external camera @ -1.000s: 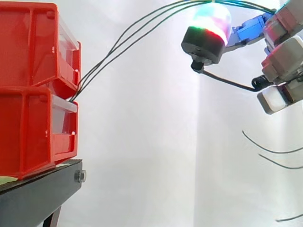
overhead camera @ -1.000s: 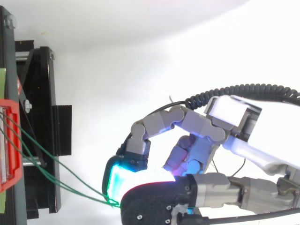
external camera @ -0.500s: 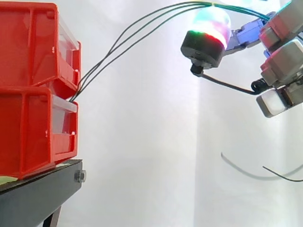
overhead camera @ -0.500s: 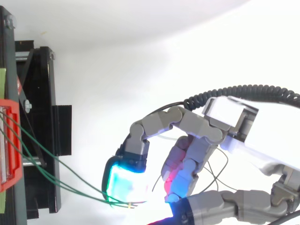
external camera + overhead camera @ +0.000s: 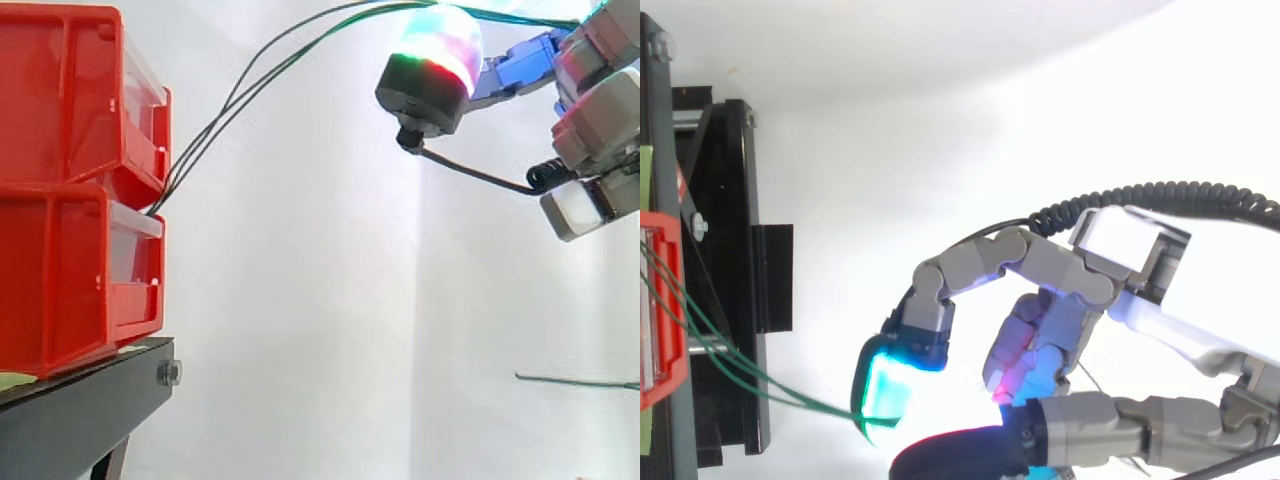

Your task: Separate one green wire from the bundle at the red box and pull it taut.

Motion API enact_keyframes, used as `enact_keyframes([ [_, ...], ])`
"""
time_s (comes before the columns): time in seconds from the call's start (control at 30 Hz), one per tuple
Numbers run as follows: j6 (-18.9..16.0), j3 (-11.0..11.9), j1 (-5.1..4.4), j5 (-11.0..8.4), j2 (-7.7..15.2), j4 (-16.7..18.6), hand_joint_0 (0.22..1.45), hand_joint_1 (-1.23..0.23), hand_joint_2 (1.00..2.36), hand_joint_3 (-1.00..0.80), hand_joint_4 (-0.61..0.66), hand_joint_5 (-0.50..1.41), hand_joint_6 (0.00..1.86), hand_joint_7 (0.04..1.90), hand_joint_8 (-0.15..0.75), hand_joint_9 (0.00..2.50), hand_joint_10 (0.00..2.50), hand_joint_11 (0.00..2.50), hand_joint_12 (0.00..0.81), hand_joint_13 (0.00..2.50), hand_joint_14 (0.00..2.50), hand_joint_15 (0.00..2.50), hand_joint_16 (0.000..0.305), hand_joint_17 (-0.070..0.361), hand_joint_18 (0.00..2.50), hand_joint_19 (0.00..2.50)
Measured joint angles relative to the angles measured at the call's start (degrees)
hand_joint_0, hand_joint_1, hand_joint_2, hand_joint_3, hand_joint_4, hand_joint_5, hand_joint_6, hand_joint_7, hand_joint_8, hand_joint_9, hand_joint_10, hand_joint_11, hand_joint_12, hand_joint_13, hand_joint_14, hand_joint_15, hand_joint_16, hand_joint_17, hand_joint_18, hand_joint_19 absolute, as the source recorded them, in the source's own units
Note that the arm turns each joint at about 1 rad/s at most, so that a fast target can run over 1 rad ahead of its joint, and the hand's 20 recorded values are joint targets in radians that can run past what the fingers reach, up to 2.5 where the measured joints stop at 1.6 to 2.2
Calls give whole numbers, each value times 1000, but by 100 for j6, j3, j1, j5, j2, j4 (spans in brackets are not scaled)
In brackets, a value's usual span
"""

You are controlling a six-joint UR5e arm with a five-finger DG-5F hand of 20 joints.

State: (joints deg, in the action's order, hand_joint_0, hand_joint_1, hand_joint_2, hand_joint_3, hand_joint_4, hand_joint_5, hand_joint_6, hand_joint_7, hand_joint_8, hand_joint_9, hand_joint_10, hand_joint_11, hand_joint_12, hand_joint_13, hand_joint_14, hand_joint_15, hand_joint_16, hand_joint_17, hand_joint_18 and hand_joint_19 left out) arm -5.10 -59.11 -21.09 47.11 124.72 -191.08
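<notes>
Two red bins point(image 5: 70, 110) are stacked on the black stand point(image 5: 90, 410) at the left. A bundle of thin green wires point(image 5: 228, 105) leaves the gap between them and climbs right to my hand point(image 5: 600, 110) at the top right. The wires pass over a glowing fingertip pad point(image 5: 432, 55). From above, the wires point(image 5: 800, 400) run from the red bin point(image 5: 662, 300) and meet at the cyan pad point(image 5: 885, 385), pinched against the dark thumb below it. My hand point(image 5: 1060, 270) has curled fingers. I can make out a single wire apart from the rest.
A loose wire end point(image 5: 575, 380) hangs low at the right. The stand's black frame point(image 5: 725, 250) runs along the left edge from above. A white curtain backs the work.
The wires have drawn closer together and straighter. The thumb has come back under the cyan pad. The loose wire ends at the lower right have swung.
</notes>
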Motion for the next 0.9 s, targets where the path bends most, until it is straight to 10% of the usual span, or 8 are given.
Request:
enact_keyframes([
  [0.3,2,1,-7,-2,0,66,493,-503,1000,-500,79,-116,845,978,293,1619,28,940,345,1333,30,878,45,101,782,727],
  [0.9,8,-1,-15,-9,0,103,574,-760,1007,-420,46,-148,852,1050,259,1516,29,947,324,1329,32,899,41,93,787,737],
])
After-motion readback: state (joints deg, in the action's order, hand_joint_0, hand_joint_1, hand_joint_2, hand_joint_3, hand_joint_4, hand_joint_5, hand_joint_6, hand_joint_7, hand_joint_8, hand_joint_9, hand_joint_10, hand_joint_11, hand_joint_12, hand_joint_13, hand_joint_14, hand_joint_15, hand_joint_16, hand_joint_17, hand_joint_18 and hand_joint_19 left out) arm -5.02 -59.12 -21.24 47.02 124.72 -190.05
